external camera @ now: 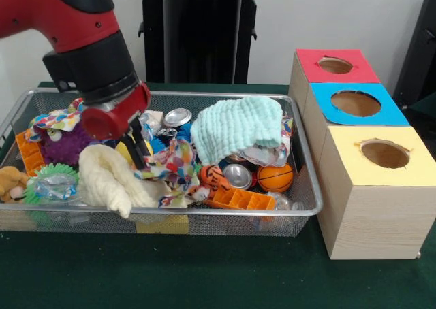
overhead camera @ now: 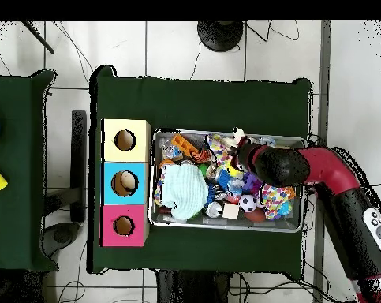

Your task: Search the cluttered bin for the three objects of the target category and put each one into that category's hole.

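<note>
The wire-mesh bin (external camera: 204, 95) is full of clutter; it also shows in the overhead view (overhead camera: 225, 226). My gripper (external camera: 139, 158) reaches down into the bin's left half, at the left edge of a white polka-dot fabric piece (external camera: 172, 163). From above, the arm's end (overhead camera: 252, 160) covers the gripper, beside that piece (overhead camera: 220, 144). A second polka-dot piece (external camera: 53, 122) lies at the far left on a purple toy, and also shows in the overhead view (overhead camera: 277, 194). A third patterned piece shows at the bin's right end. The yellow-topped box's hole (external camera: 385, 154) is right of the bin, and shows from above (overhead camera: 125, 140).
A cream fluffy cloth (external camera: 109, 180) lies just left of the gripper. A mint-green waffle cloth (external camera: 238, 128) covers the bin's middle right. Cans, a small basketball (external camera: 275, 178), a tiger toy and orange plastic lie around. Blue-topped (external camera: 355, 103) and red-topped (external camera: 335, 65) boxes stand behind the yellow one.
</note>
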`<action>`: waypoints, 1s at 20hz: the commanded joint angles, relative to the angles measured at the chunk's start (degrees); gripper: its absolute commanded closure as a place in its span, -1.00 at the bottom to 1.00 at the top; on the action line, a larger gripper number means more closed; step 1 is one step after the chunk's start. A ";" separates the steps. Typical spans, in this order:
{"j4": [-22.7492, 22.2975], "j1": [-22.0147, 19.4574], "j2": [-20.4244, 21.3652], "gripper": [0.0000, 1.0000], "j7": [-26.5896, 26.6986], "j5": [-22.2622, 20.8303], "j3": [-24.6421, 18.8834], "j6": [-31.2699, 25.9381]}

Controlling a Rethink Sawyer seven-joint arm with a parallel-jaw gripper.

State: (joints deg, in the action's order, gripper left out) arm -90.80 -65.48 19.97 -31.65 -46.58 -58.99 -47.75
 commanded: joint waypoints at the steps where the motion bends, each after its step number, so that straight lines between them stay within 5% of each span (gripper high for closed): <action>1: -7.25 -1.40 11.21 1.00 -1.90 0.20 2.71 0.37; 15: -19.24 -2.83 24.37 1.00 -9.89 7.36 1.12 5.63; 20: -25.30 -3.13 32.68 1.00 -13.53 11.05 0.81 7.78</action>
State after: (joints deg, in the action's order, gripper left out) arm -106.83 -69.16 44.73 -31.67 -37.93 -59.06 -43.49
